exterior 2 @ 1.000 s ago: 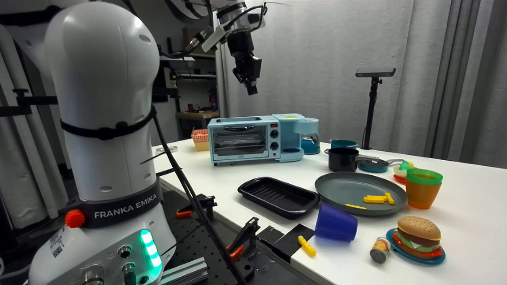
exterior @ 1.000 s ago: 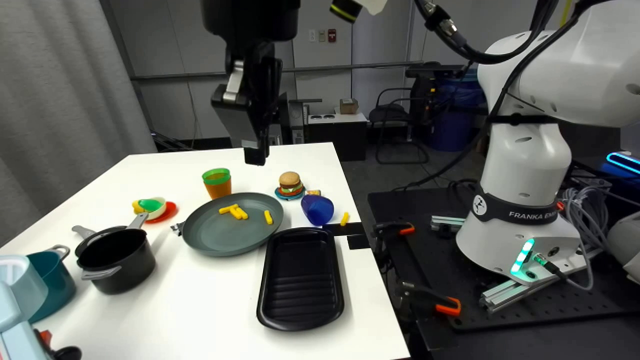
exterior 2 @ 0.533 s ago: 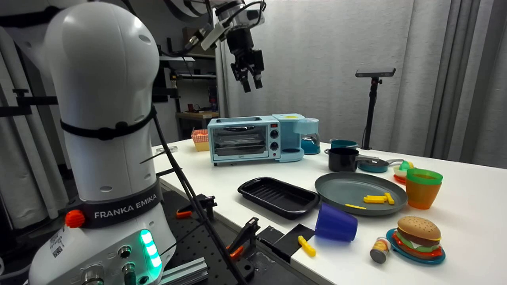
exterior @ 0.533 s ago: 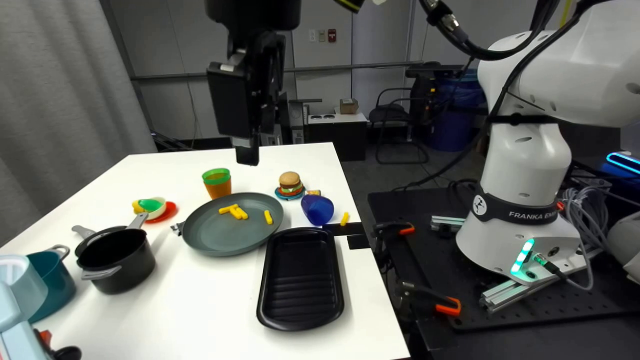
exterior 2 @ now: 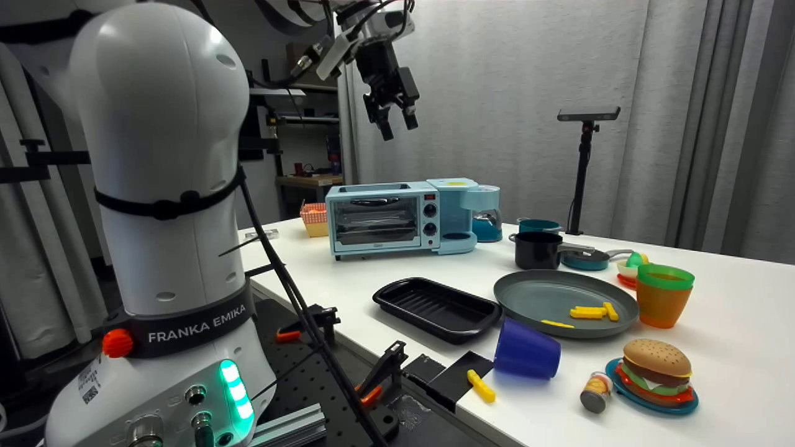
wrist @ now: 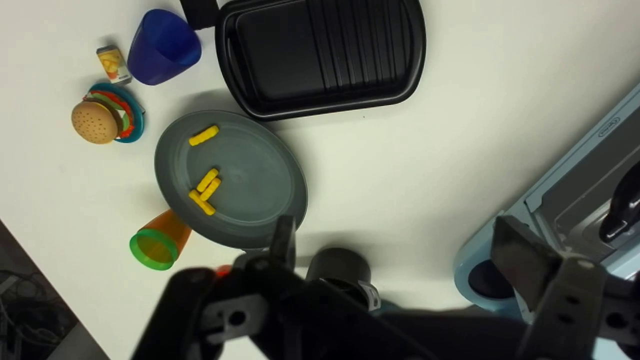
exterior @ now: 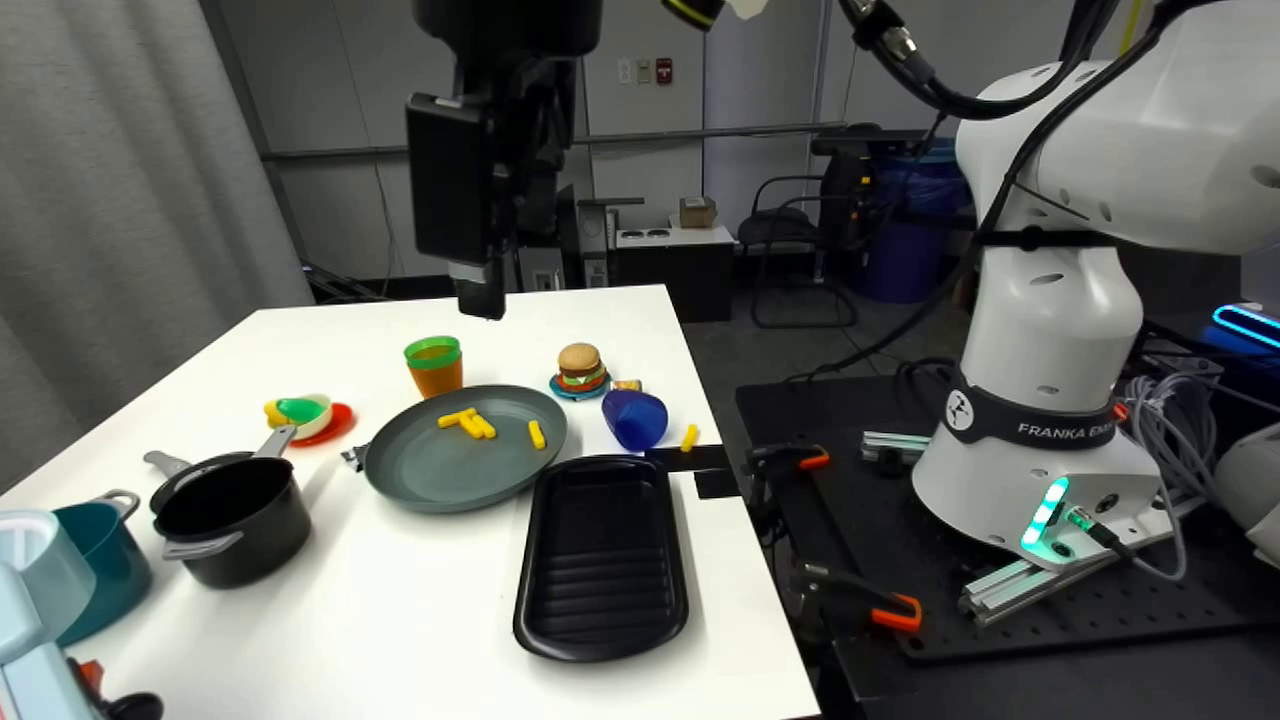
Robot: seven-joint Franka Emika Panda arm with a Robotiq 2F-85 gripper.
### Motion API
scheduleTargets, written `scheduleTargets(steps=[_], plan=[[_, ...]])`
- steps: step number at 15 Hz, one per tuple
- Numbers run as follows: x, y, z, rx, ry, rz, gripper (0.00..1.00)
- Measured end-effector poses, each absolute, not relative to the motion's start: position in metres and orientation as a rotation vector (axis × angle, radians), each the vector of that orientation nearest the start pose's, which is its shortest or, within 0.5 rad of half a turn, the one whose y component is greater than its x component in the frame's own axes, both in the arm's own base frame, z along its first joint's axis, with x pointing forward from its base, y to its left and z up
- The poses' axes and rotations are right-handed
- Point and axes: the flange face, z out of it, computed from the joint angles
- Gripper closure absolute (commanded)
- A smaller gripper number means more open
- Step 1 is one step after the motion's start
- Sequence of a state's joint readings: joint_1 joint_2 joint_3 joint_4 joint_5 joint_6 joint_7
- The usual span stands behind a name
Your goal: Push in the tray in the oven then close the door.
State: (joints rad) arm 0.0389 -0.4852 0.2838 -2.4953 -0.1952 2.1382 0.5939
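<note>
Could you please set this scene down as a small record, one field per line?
gripper: open, empty, high above the table
oven: on the table, door looks shut, inside hard to make out
black tray: on the table, outside the oven
grey dish: beside the black tray
blue cup: on its side
yellow sticks: four on the grey dish, one near the blue cup
burger: on a teal plate
</note>
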Motion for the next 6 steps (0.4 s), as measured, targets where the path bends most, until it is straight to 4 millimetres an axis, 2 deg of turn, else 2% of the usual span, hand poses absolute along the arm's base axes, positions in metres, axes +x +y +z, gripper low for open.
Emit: scheduleTargets(steps=[6], plan=[[0.3901,0.1267,0.4605,-3.334,0.399,-0.372,0.00]])
